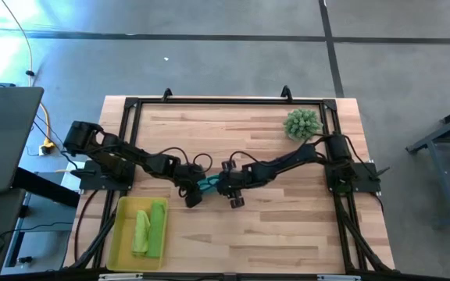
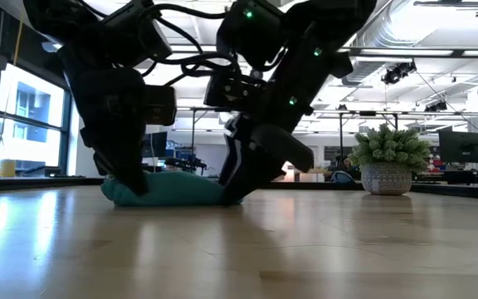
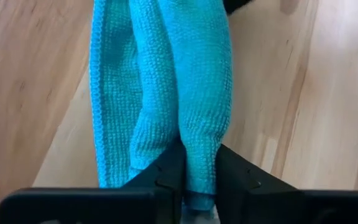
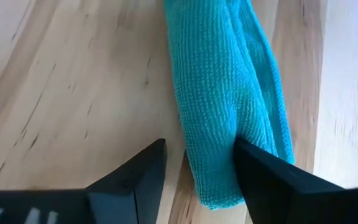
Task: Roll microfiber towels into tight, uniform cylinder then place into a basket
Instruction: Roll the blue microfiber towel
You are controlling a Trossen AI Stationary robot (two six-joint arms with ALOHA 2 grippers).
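The teal microfiber towel [image 1: 208,184] lies on the table's middle as a loose, long roll, resting on its underside [image 2: 177,189]. My left gripper [image 1: 191,197] is shut on its left end [image 3: 199,155]. At the towel's right end stands my right gripper [image 1: 235,199], open [image 4: 201,149]: one finger is on the cloth and the other over bare wood beside it. Two rolled lime green towels [image 1: 150,228] lie in the yellow basket [image 1: 120,234] at the near left. My left gripper pinches a lengthwise fold of the teal towel [image 3: 199,140] at its end between its two fingers. The fingers slant down and lie along the roll. The towel stays on the table, slack. My right gripper touches the towel with one finger [image 4: 266,174], which lies against the roll's side near its other end [image 4: 238,134], slanting down from above. The cloth looks dented there. Its other finger [image 4: 135,180] touches nothing.
A spiky green plant in a pot [image 1: 302,123] stands at the far right [image 2: 390,158]. Bare wood lies around the towel on its near and far sides. A black frame [image 1: 209,100] runs along the table's edges.
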